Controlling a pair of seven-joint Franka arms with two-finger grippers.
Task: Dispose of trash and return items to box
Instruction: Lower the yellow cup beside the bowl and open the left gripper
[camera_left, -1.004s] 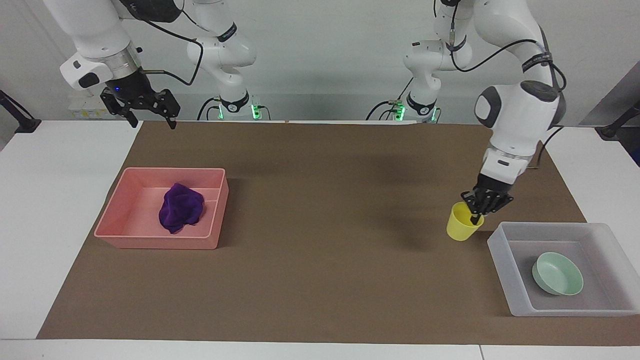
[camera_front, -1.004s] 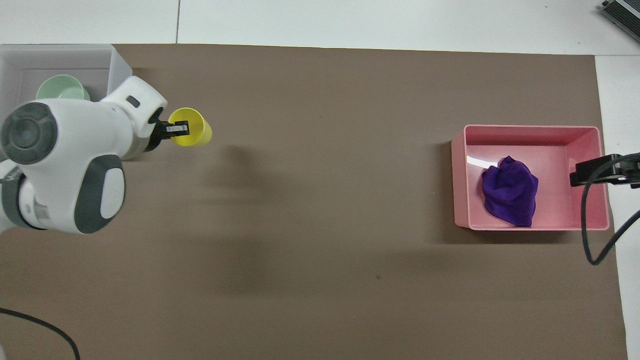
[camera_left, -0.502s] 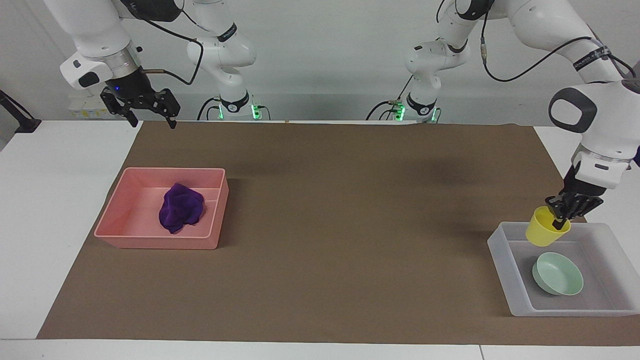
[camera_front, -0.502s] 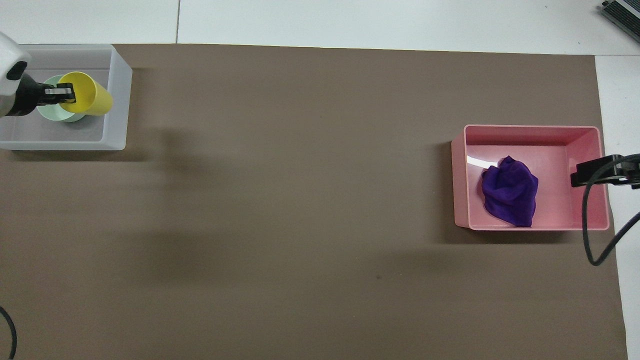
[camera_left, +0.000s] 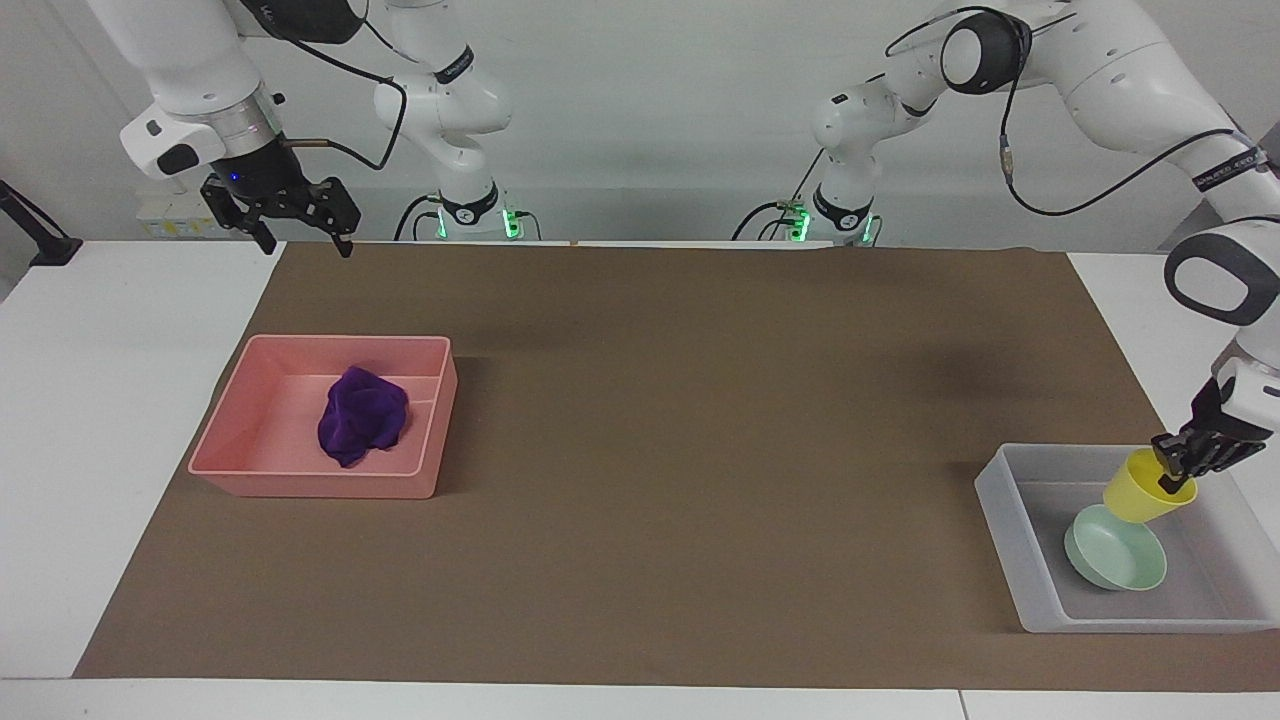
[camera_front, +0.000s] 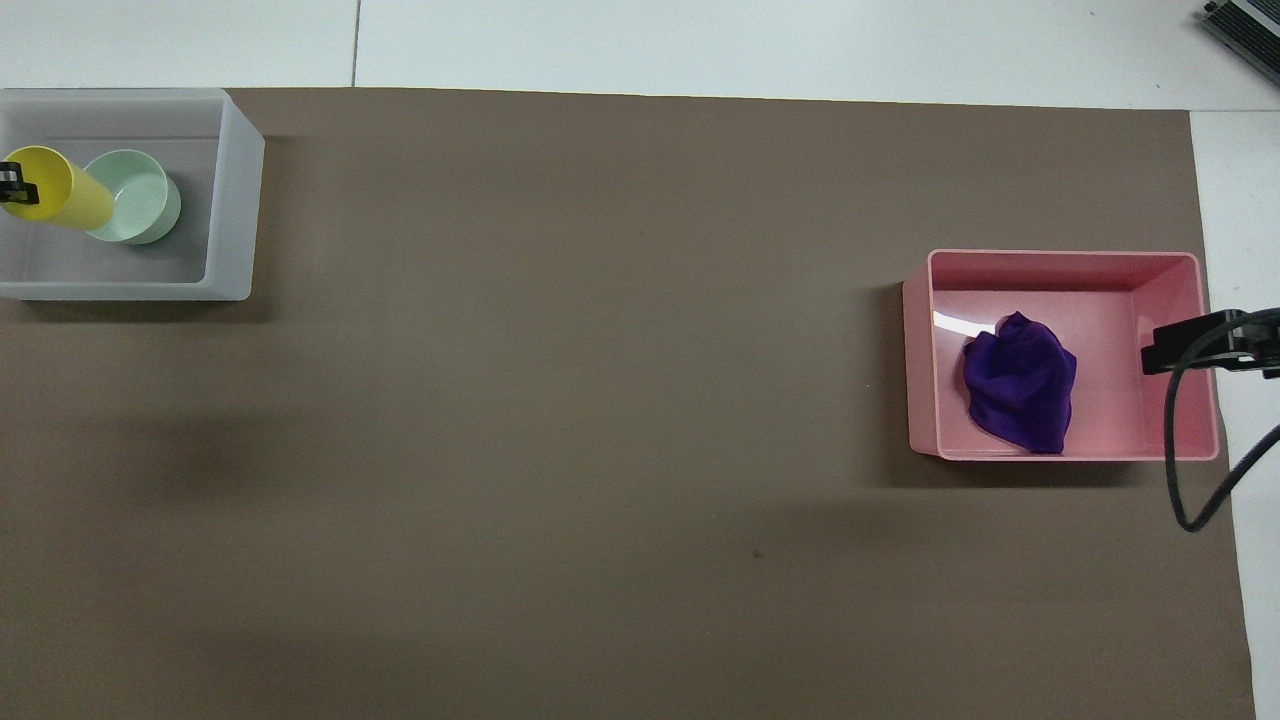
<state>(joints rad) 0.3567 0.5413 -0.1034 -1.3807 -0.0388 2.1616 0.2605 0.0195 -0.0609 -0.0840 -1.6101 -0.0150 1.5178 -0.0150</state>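
**Cup held over the box, ready to be set down**

The left gripper (camera_left: 1172, 478) was clamped tight on the rim of the yellow cup (camera_left: 1143, 494), one finger inside the mouth and one outside. It held the cup in the air over the frosted box (camera_left: 1003, 512), within the box's walls and just above the green bowl (camera_left: 1113, 548) that lay on the box floor. From the facing view the cup's base hung close to the bowl's rim; whether the two touched could not be told.

To finish this step well, the arm should probably lower the cup onto bare floor beside the bowl rather than onto it, level the cup as it descends, and release only once the base is resting, so that it neither tips nor rolls against the wall.

The cup was tilted, not upright. Its long axis ran from rim to base on a slant: the mouth pointed up and toward the gripper, the base down and toward the bowl.

Relative to the box, the pink tray (camera_left: 238, 437) sat well apart, at the right arm's end of the table, with the purple cloth (camera_left: 363, 414) in it. The right gripper (camera_left: 303, 240) waited there in the air, high above the tray, its fingers spread wide and holding nothing.
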